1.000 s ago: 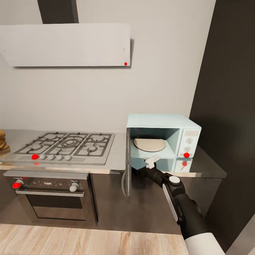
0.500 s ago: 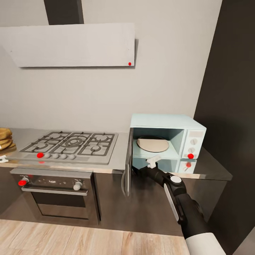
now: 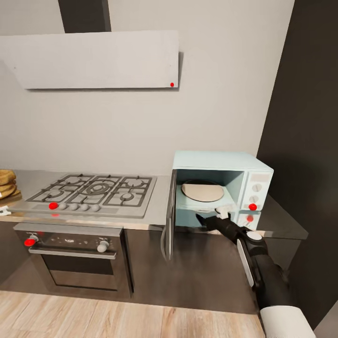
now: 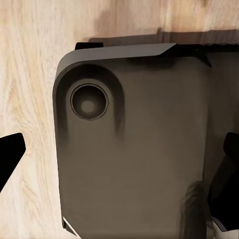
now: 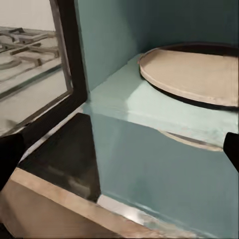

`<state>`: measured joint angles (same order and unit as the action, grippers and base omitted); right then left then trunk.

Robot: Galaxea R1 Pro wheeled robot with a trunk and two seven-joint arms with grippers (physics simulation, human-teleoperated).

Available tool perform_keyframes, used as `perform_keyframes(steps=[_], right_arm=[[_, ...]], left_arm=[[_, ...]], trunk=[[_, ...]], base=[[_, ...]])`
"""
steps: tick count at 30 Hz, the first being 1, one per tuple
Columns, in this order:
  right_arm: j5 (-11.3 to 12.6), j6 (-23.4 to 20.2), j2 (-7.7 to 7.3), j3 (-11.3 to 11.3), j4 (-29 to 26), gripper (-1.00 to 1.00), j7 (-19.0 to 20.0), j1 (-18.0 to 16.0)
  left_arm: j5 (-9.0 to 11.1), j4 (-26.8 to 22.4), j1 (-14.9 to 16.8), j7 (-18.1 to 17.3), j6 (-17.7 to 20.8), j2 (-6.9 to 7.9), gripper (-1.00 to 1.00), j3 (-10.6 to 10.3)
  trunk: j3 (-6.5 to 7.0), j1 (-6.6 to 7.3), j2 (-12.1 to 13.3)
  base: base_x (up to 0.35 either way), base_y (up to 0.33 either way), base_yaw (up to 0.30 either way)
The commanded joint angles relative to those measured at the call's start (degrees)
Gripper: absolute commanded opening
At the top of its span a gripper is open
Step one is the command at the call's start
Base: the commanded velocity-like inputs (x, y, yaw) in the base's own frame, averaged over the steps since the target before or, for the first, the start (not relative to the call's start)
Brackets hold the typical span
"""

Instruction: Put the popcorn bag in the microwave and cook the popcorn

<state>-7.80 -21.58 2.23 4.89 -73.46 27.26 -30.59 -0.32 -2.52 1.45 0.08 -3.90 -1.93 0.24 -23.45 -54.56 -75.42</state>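
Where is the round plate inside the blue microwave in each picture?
Head view: the round plate lies inside the open microwave, just above the right gripper.
Right wrist view: the plate fills the upper right, on the mint floor of the cavity.
Left wrist view: not in it.
Shared landmark: the open dark glass door.

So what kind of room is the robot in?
It looks like a kitchen. There's a gas hob on a grey countertop, a steel oven underneath, and a mint-blue microwave standing with its door open.
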Motion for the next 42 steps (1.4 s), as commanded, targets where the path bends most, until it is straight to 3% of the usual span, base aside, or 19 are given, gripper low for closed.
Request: perform_keyframes(steps=[1, 5, 12, 29, 36, 42], right_arm=[[-0.5, -0.2, -0.94, 0.8, -0.1, 1.00, 0.5, -0.1], [-0.5, -0.1, -2.33, 1.3, -0.1, 1.00, 0.4, -0.1], [-0.7, 0.1, -2.28, 1.3, -1.6, 1.00, 0.5, 0.5], [-0.7, 0.4, -2.43, 1.1, -2.7, 1.00, -1.0, 0.8], [-0.6, 0.7, -2.42, 1.1, -3.3, 1.00, -1.1, 6.0], [-0.6, 5.2, -2.58, 2.0, -2.2, 1.00, -1.1, 12.4]], left_arm=[[0.0, 0.1, 0.0, 0.0, -0.2, 0.00, 1.00, 0.0], [0.0, 0.1, 0.0, 0.0, -0.2, -0.06, 1.00, 0.0], [0.4, 0.0, 0.6, 0.5, -0.2, -0.10, 1.00, 0.0], [0.4, 0.0, 0.9, 0.5, -0.1, -0.11, 1.00, 0.0], [0.4, 0.0, 0.9, 0.5, -0.1, -0.01, 1.00, 0.0], [0.4, 0.0, 1.0, 0.5, -0.1, 0.07, 1.00, 0.0]], trunk=[[-0.07, 0.00, 0.0], [-0.07, 0.00, 0.0], [-0.07, 0.00, 0.0], [-0.07, 0.00, 0.0], [-0.07, 0.00, 0.0], [-0.07, 0.00, 0.0]], base=[[0.000, 0.000, 0.000], [0.000, 0.000, 0.000], [-0.045, 0.000, 0.000], [-0.334, 0.000, 0.000], [-0.342, 0.000, 0.000], [-0.334, 0.000, 0.000]])
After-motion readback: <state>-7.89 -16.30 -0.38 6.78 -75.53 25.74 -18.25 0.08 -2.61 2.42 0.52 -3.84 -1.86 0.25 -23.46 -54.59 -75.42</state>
